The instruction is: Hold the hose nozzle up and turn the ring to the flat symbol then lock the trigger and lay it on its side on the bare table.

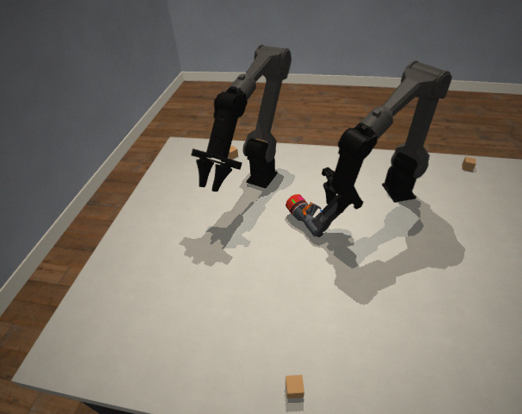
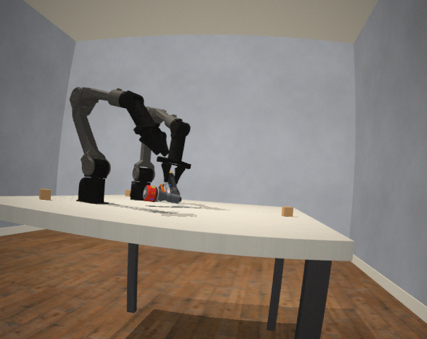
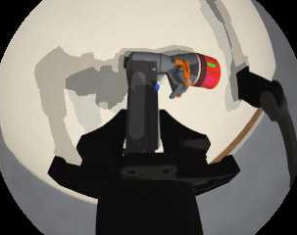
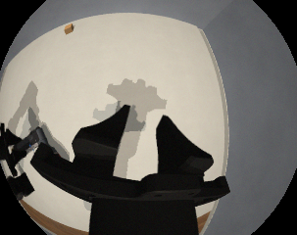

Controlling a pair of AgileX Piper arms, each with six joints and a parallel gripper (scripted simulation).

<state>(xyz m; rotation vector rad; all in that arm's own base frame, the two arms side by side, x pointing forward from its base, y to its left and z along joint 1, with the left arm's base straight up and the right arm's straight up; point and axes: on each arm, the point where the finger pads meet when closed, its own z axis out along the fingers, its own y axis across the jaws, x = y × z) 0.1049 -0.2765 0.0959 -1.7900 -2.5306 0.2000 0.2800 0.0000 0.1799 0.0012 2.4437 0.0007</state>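
Note:
The grey hose nozzle (image 1: 311,224) (image 2: 167,197) (image 3: 147,63) is tilted, low over the table; I cannot tell whether it touches it. Its red spray ring (image 1: 292,204) (image 2: 151,193) (image 3: 215,73) shows a green bar and a magenta square; the white arrow is not readable. An orange lock lever (image 3: 186,73) shows on one side, above the dark trigger area. My left gripper (image 1: 334,209) (image 2: 171,179) (image 3: 142,117) is shut on the nozzle's dark handle. My right gripper (image 1: 209,188) (image 4: 144,117) is half open and empty, in the air beyond the ring end.
The pale table (image 1: 185,321) (image 2: 242,226) carries small wooden blocks: one at the front (image 1: 294,385), one at the far right (image 1: 468,164) and one behind the right arm (image 1: 232,152). The right arm's base (image 1: 261,171) stands near the ring end of the nozzle.

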